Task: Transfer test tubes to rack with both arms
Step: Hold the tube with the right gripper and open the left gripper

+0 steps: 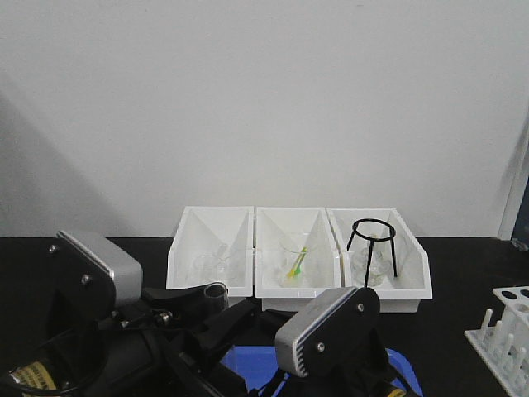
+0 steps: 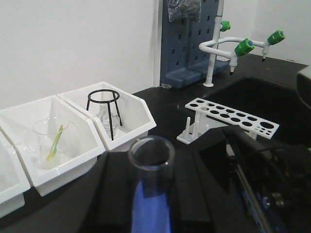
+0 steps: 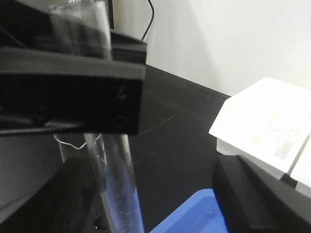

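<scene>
Glass tube (image 2: 150, 158), clamped by the left gripper (image 2: 151, 204), is hanging lengthwise between the right gripper's (image 3: 155, 194) spread jaws; the rack (image 2: 228, 114) is sitting rightward, nearer that arm.

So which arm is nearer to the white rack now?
Right. The right arm is near the middle, left of the rack; the left arm, holding a test tube, is farther left.

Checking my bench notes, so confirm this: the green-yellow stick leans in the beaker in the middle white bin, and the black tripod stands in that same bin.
One detail is wrong. The black tripod stands in the right-hand bin, not the middle one, as the front-facing view shows. The green-yellow stick does lean in the beaker in the middle bin.
</scene>
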Controlling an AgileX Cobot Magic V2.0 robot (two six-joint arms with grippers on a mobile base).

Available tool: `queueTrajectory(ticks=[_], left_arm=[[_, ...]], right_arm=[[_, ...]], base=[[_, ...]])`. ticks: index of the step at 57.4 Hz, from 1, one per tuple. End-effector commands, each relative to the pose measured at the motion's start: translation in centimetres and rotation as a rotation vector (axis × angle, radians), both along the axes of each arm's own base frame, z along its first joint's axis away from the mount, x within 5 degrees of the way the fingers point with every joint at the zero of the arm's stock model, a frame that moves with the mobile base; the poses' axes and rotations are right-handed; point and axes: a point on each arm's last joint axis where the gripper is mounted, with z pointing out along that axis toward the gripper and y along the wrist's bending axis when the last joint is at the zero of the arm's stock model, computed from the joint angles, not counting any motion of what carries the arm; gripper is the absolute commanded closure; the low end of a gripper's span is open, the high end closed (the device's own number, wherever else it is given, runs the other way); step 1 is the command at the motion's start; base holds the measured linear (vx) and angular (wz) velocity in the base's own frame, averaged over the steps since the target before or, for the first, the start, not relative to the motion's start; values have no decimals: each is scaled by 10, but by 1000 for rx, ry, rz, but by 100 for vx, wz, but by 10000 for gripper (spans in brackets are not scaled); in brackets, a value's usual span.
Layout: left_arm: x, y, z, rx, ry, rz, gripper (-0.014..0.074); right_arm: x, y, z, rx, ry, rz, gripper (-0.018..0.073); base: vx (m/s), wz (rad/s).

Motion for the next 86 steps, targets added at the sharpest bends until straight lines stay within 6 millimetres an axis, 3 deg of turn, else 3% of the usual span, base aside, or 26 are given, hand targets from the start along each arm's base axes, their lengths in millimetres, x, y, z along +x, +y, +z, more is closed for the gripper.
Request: queueTrajectory(ticks=[1,31,65,86], left_arm=[[-2,1,27,-120,-105,6,617],[5,-9,17,-151,-77,3,617],[5,-9,18,-174,-64,5,617],[5,-9,16,-183,-38,5,617]], right_arm=[[-1,0,27,104,-116,9,15],[-2,1,27,88,-134,26,20],[-2,2,27,90,-133,34,232],[-2,2,27,92,-135,34,246]], base=[[0,0],[0,0],[0,0],[0,0]])
